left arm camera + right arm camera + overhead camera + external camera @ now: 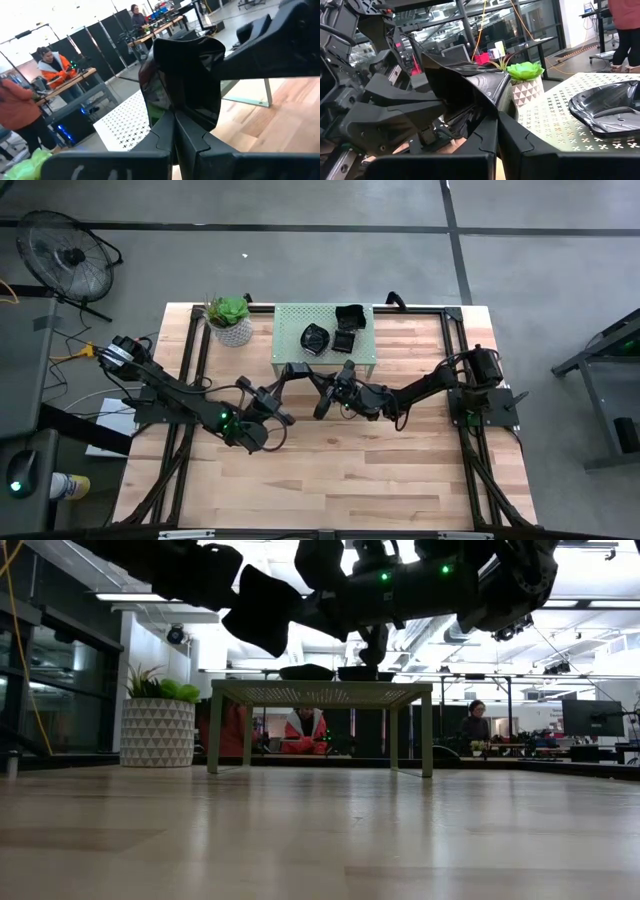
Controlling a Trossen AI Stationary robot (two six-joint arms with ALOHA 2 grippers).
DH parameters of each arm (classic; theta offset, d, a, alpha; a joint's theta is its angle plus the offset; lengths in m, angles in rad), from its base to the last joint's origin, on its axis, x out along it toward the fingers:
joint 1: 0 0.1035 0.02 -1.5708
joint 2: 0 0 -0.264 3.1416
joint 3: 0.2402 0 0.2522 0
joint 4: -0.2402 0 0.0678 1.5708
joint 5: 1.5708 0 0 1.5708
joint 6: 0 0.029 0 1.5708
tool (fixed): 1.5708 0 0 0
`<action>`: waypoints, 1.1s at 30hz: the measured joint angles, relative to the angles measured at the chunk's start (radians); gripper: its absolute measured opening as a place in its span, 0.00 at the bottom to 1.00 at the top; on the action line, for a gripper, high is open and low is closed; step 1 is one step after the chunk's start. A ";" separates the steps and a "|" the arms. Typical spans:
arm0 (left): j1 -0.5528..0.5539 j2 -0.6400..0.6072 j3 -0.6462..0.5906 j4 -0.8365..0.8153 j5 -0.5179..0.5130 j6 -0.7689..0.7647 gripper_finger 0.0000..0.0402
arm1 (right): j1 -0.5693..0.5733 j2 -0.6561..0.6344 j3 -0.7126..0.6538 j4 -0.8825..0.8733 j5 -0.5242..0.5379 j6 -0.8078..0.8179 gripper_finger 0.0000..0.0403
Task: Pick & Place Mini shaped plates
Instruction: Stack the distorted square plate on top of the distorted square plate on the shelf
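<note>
Black glossy mini plate (pixel 182 80) is pinched edge-on by both closed tools, left tool (pixel 175 117) and right tool (pixel 497 117), above the worktop (pixel 330 470) beside the green perforated stand (pixel 290 330); advise releasing one tool before lifting away.

- A perforated stand (pixel 325 340) sits at the far middle of the tabletop (pixel 330 470).
- Three mini plates lie on the stand: one (pixel 315 337) near its middle, two toward its right.
- A potted plant (pixel 232 319) stands just left of the stand.
- The left end effector (pixel 300 370) and right end effector (pixel 328 392) meet in front of the stand, both clamped on one plate (pixel 185 75).
</note>
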State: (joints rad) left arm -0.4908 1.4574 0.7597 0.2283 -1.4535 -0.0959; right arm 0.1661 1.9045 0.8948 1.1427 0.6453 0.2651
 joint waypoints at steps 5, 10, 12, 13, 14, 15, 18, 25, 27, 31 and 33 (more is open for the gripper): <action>0.000 0.000 0.000 0.001 0.003 0.052 0.02 | 0.001 0.000 0.000 0.000 0.023 -0.004 0.00; 0.000 0.000 0.000 0.001 0.009 0.069 0.13 | 0.002 0.000 0.000 0.000 0.029 -0.004 0.00; 0.000 0.000 0.000 0.001 0.009 0.067 0.19 | 0.002 0.000 0.001 0.000 0.029 -0.004 0.00; 0.000 0.000 0.000 0.001 0.008 0.066 0.22 | 0.002 0.000 0.001 0.000 0.029 -0.004 0.00; 0.000 0.000 0.000 0.001 0.008 0.066 0.25 | 0.002 0.000 0.001 0.000 0.029 -0.004 0.00; 0.000 0.000 0.000 0.001 0.008 0.066 0.28 | 0.002 0.000 0.001 0.000 0.029 -0.004 0.00; 0.000 0.000 0.000 0.002 0.008 0.066 0.37 | 0.003 0.000 0.001 0.000 0.029 -0.004 0.00; 0.000 0.000 0.000 0.002 0.008 0.066 0.53 | 0.003 0.000 0.002 0.000 0.028 -0.005 0.00; 0.000 0.000 0.000 0.002 0.008 0.066 0.56 | 0.003 0.000 0.002 0.000 0.029 -0.007 0.00; 0.000 0.000 0.000 0.002 0.007 0.068 0.58 | 0.004 0.000 0.004 0.000 0.029 -0.008 0.00; 0.000 0.000 0.000 0.002 0.001 0.078 0.59 | 0.005 0.000 0.004 0.000 0.039 -0.011 0.00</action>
State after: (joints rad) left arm -0.4911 1.4578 0.7597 0.2299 -1.4522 -0.0180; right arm 0.1711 1.9045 0.8986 1.1422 0.6844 0.2540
